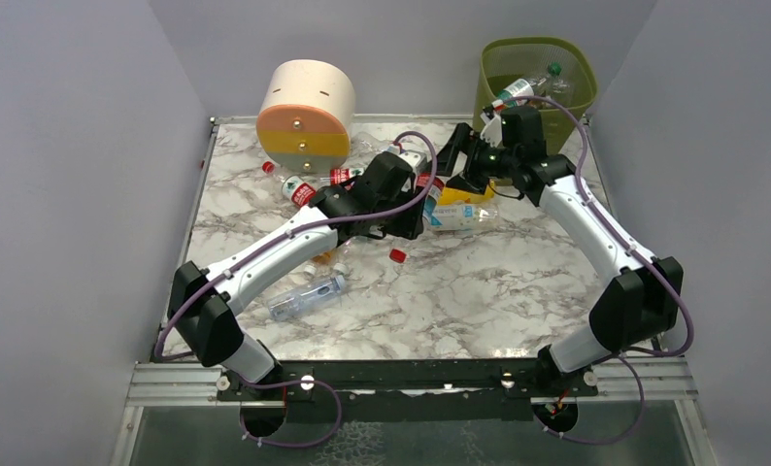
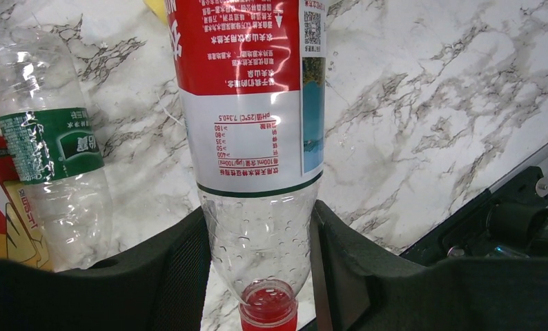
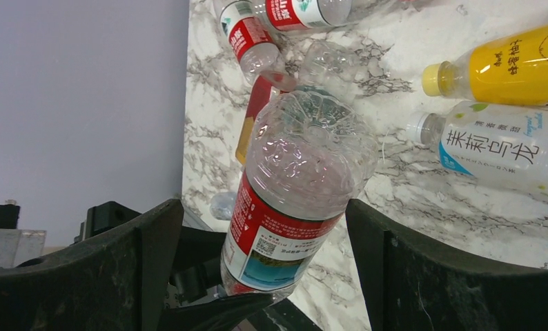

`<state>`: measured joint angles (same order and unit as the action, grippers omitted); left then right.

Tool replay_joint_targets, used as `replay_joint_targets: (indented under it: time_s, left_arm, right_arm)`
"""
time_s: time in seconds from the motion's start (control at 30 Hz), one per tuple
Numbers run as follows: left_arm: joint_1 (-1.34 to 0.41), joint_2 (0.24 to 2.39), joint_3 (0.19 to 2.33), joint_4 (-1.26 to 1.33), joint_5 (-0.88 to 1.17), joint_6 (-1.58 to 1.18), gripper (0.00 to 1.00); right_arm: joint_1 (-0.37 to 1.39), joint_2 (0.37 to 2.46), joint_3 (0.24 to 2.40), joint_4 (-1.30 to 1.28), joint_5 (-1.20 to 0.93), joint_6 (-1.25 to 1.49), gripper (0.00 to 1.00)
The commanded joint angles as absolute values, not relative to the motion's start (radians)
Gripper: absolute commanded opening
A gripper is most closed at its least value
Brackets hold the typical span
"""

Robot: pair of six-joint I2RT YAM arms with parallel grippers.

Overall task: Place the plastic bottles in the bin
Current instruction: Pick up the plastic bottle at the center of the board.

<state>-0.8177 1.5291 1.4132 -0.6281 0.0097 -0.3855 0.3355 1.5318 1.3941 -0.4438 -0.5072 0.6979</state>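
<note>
Red-label bottle (image 2: pixel 257 103) clamped at its shoulder by left gripper (image 2: pixel 261 245), right gripper (image 3: pixel 261 238) gaping toward the base: close right on mid-body before left releases, then far-right bin (image 1: pixel 490 92).

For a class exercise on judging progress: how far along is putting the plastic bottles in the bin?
Done: at least two bottles lie in the bin. In hand: the left gripper clamps a red-labelled bottle near its cap, while the open right gripper straddles its base, seemingly a handover. Left: many bottles on the table, among them a yellow bottle and a clear bottle.
</note>
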Motion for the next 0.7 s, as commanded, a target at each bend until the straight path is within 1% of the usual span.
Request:
replay_joint_targets:
  time_s: [0.0, 0.23, 0.33, 0.5, 0.6, 0.67]
  left_arm:
    - [-0.830, 1.474, 1.452, -0.570, 0.025, -0.385, 0.43]
    - [-0.831, 1.455, 1.443, -0.568, 0.008, -0.380, 0.43]
    - [-0.830, 1.456, 1.448, -0.569, 0.009, -0.375, 0.43]
    - [-0.830, 1.467, 1.443, -0.568, 0.001, -0.367, 0.43]
    - [-0.831, 1.472, 1.431, -0.568, -0.016, -0.365, 0.43]
    - [-0.829, 1.477, 1.424, -0.569, -0.038, -0.365, 0.46]
  right_arm:
    - [0.362, 1.560, 1.401, -0.469, -0.489, 0.688, 0.91]
    - [0.367, 1.576, 1.389, -0.469, -0.495, 0.693, 0.91]
    - [0.368, 1.571, 1.367, -0.433, -0.513, 0.713, 0.88]
    - [0.367, 1.567, 1.360, -0.396, -0.533, 0.740, 0.68]
    - [0.368, 1.556, 1.368, -0.388, -0.531, 0.749, 0.53]
    - [0.368, 1.553, 1.380, -0.389, -0.533, 0.753, 0.46]
